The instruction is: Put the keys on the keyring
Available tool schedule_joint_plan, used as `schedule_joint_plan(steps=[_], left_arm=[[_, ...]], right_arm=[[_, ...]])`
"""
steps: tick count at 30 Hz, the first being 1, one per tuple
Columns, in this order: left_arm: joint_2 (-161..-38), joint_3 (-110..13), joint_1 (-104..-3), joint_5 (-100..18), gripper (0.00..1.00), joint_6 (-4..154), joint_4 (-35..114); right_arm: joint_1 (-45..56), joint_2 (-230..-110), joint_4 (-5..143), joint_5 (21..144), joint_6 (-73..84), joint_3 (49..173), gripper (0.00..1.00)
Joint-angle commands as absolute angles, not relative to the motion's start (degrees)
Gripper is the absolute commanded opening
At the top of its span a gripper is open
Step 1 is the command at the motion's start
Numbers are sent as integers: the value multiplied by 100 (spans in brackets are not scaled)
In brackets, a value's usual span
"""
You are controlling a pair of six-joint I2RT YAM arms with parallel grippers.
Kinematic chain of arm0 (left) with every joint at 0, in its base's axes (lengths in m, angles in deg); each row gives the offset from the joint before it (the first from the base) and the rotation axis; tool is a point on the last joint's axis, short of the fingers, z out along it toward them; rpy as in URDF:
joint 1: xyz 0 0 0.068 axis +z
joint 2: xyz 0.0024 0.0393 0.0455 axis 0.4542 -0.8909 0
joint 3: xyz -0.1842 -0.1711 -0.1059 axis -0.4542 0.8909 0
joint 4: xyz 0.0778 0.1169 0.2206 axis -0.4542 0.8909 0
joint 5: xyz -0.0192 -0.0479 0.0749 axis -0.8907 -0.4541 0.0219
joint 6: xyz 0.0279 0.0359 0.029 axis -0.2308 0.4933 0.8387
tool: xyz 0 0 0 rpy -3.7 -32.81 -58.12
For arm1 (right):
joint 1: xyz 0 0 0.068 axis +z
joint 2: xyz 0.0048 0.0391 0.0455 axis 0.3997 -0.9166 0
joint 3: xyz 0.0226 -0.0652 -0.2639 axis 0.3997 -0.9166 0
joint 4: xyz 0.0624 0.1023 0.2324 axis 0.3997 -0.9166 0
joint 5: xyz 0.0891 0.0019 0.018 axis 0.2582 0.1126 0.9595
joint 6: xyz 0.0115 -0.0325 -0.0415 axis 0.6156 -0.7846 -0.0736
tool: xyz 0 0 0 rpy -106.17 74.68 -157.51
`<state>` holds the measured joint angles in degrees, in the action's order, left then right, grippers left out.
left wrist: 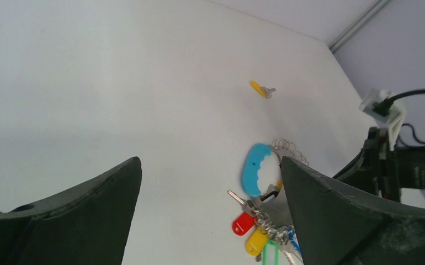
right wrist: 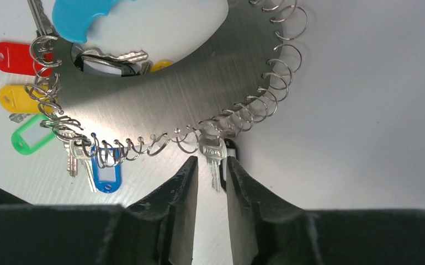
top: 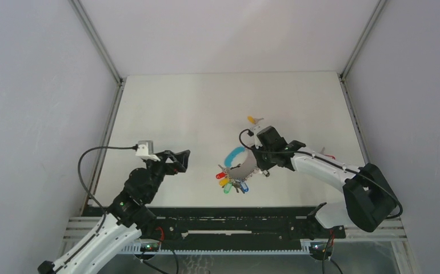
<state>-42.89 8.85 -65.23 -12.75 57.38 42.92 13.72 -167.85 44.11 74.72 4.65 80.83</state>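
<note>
The keyring (right wrist: 199, 83) lies on the white table: a brushed metal crescent edged by a wire coil, with a light-blue band (left wrist: 257, 168) and red, yellow, green and blue tags. A silver key with a black tag (right wrist: 213, 153) hangs from the coil. Its blade sits between the tips of my right gripper (right wrist: 211, 165), whose jaws stand slightly apart and do not pinch it. A yellow-tagged key (top: 255, 120) lies alone, farther back on the table. My left gripper (top: 182, 161) hovers wide open to the left of the keyring, with nothing between its fingers.
A small red-tagged key (top: 327, 155) lies beside the right forearm. Grey walls close in the table on both sides and at the back. The right arm's camera cable (top: 244, 137) loops just above the keyring.
</note>
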Motion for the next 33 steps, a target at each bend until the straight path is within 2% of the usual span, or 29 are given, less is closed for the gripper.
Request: schedule_joint_plan(steps=[1, 3, 6, 8, 10, 12, 15, 19, 26, 33], left_arm=[[-3794, -17, -6489, -822, 100, 5344, 5507], [-3674, -318, -6489, -730, 100, 5324, 5977], [-3597, -813, -6489, -601, 100, 5326, 6667], [-3606, -1165, -6489, -558, 100, 5403, 7121], [-3635, -1542, -6489, -539, 100, 5600, 7629], [-3640, -1800, -6489, -502, 100, 5781, 7972], [-3538, -2037, -6489, -428, 100, 5972, 8311], [-3162, -2194, -6489, -357, 100, 6376, 8360], [-2537, -2249, -6489, -203, 100, 7052, 8164], [-2103, -1836, -6489, -51, 100, 7094, 8030]], right_arm=[[1480, -16456, 4381, 7390, 1059, 7936, 27], [1569, -16292, 4364, 7292, 1138, 7856, 38], [1704, -15836, 4296, 7065, 1269, 7767, 47], [1754, -15379, 4223, 6957, 1335, 7706, 62], [1774, -14737, 4097, 6793, 1394, 7654, 70], [1775, -14119, 3959, 6665, 1427, 7578, 75], [1743, -13167, 3704, 6451, 1531, 7463, 94], [1722, -11922, 3274, 6139, 1694, 7434, 99], [1713, -9498, 2878, 5788, 1930, 7560, 100], [1830, -8539, 2560, 5211, 2024, 7716, 100]])
